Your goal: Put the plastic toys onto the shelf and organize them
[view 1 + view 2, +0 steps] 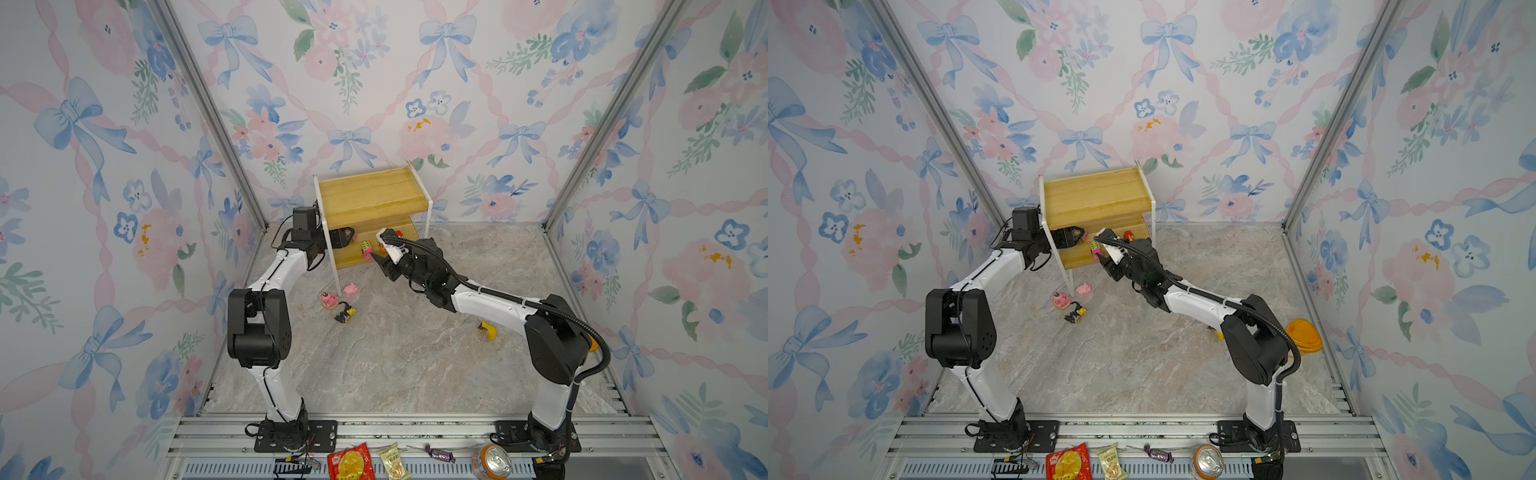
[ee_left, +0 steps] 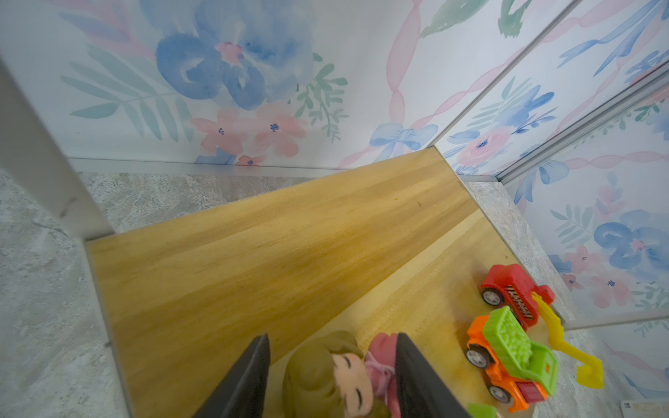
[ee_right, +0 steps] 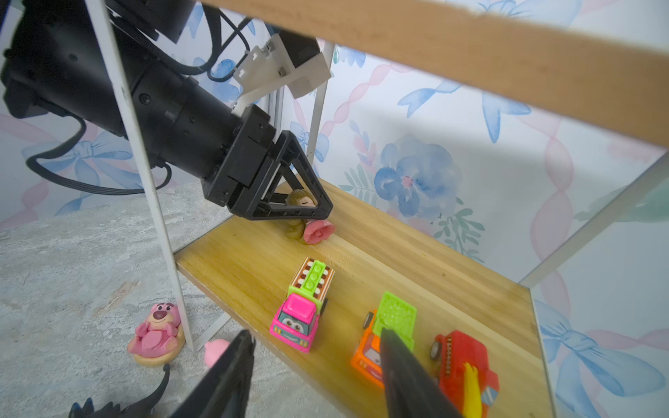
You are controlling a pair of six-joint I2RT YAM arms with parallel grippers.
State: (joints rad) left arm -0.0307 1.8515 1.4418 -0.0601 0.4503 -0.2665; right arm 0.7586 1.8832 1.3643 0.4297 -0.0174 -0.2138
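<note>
Two-tier shelf shown against the back wall, with both arms reaching into its lower tier. The left gripper was set in through the shelf's left end, its fingers held partly apart about the pink-dress doll, which lay on its side on the lower board; one finger was seen against the dress, while a strip of bare wood was visible between the other finger and the hair, so that no firm grip was shown. The right gripper was held at the front edge of the same board, its jaws well apart and nothing held between them. The pink car stood on the board just ahead of it, with the green-orange car and the red car side by side toward the right end; in the right wrist view the green-orange car was partly hidden behind one finger of the right gripper. Off the shelf, on the marble floor, the pink pig and the round pink figure were found beside the shelf's front left corner, the black-yellow figure just in front of them, and the yellow-haired figure well apart, beside the right arm
</note>
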